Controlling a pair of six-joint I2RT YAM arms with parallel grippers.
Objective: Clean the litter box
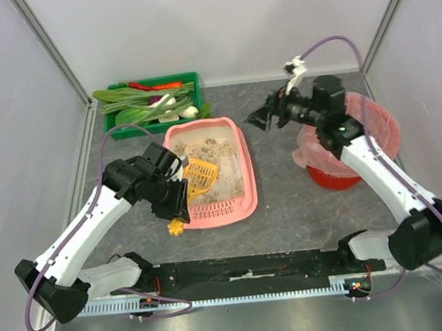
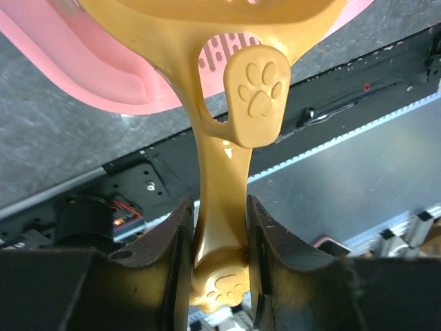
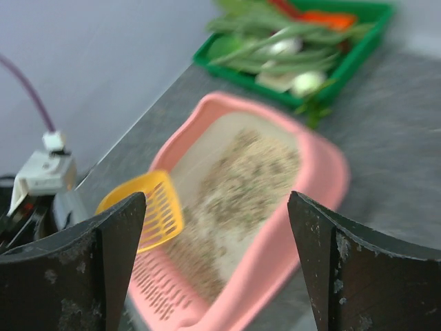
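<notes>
The left claw (image 2: 218, 221) is clamped on the handle of the yellow scoop (image 1: 200, 175), whose head is held over the litter in the pink litter box (image 1: 248, 180) on the surface (image 1: 303, 204). Scooping is judged to be in hand, and next the head must be pushed under the litter and lifted level. The right claw (image 1: 262, 118), apart and empty, is held between the box and the red bin (image 1: 374, 131), where the carrying path may be blocked; a green crate (image 1: 152, 102) is set just behind the box.

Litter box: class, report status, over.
Left gripper: jaws shut on yellow slotted plastic scoop. Right gripper: jaws open, empty. Pink rectangular plastic litter box: sandy litter inside. Nothing blocking.
</notes>
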